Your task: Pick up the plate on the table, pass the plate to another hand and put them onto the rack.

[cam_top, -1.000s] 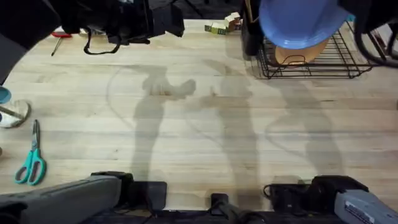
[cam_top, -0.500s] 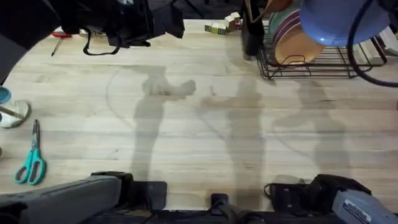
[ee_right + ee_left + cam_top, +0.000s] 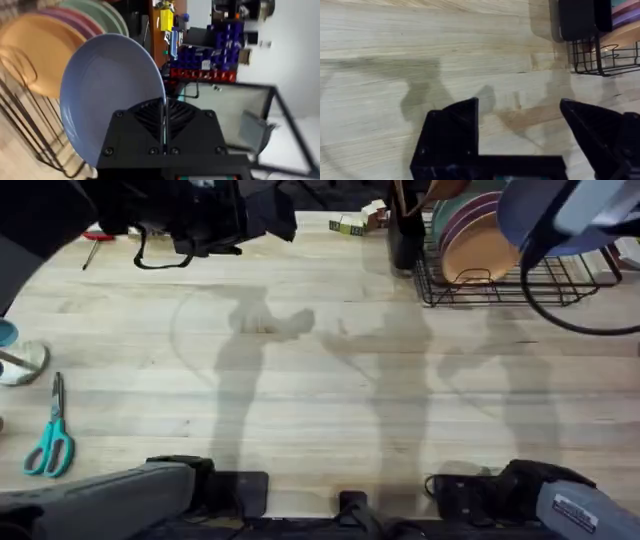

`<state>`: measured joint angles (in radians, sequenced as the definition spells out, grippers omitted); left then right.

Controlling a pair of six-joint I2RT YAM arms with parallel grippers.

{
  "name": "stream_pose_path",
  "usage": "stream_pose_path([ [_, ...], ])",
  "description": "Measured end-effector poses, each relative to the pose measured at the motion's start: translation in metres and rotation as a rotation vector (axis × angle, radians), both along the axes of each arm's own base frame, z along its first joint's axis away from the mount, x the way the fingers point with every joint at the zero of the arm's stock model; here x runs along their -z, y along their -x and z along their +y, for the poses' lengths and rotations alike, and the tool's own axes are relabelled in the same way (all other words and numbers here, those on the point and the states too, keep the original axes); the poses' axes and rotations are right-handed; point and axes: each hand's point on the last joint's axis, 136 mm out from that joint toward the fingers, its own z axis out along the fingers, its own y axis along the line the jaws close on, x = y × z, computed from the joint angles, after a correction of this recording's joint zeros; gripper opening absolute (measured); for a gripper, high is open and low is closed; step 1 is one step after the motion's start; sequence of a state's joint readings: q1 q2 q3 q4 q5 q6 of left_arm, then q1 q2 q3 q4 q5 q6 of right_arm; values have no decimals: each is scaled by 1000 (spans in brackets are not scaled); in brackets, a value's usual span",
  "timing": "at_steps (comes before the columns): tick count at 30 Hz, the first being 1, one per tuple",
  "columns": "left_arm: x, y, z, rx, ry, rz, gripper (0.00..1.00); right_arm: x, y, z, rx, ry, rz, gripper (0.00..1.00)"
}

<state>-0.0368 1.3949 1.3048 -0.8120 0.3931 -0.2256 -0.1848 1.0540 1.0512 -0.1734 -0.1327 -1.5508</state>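
Plate [image 3: 107, 90]: round, glossy light-blue, shallow rim.

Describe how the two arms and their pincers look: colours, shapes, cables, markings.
Both pincers are matte black. The left pincer has two blocky fingers tapering to points on a flat black crossbar with small screws. The right pincer has ribbed inner faces above a screwed black body. At the bases, the left arm and the right arm have grey casings; the right carries a label, and a black cable loops above.
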Motion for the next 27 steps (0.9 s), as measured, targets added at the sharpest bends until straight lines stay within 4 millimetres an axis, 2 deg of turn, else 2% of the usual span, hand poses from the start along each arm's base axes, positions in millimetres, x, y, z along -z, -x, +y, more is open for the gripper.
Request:
stream_pose_path([
  [11, 3, 4, 0, 0, -1, 19, 993, 41, -24, 8, -164, 329, 104, 29],
  [17, 3, 4, 0, 0, -1, 22, 993, 64, -35, 19, -229, 375, 153, 29],
  [27, 3, 4, 0, 0, -1, 21, 994, 103, -49, 17, -262, 376, 247, 29],
])
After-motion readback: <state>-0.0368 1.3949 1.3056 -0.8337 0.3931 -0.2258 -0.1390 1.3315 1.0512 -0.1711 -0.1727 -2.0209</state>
